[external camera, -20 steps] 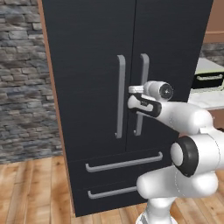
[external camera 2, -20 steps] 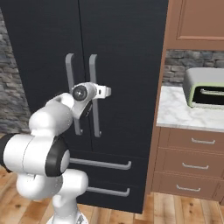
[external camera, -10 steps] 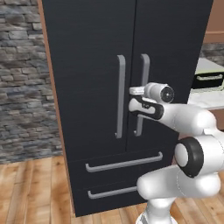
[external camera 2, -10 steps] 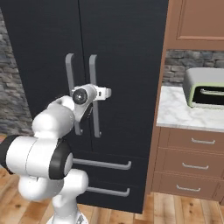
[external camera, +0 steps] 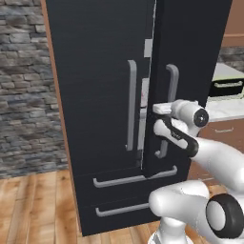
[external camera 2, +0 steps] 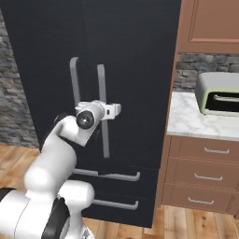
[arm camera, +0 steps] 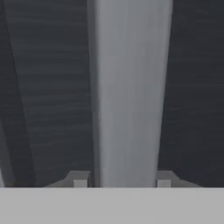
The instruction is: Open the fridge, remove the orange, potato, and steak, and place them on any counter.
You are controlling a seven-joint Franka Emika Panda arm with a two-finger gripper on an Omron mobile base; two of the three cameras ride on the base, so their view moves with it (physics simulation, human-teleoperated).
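The fridge (external camera: 105, 109) takes up the middle of the left base view, right door cracked open a bit. The gripper (external camera: 164, 119) has its jaws clamped around the right door handle (arm camera: 129, 92). At right in the right base view, a toaster oven (external camera 2: 218, 94) sits on the marble counter (external camera 2: 191, 122) over wooden drawers (external camera 2: 205, 163).

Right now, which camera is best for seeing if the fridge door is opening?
The left base view: the right door stands ajar, with a light gap beside it. The right base view shows the fridge front but no gap. The hand view shows the grey handle between the gripper fingertips.
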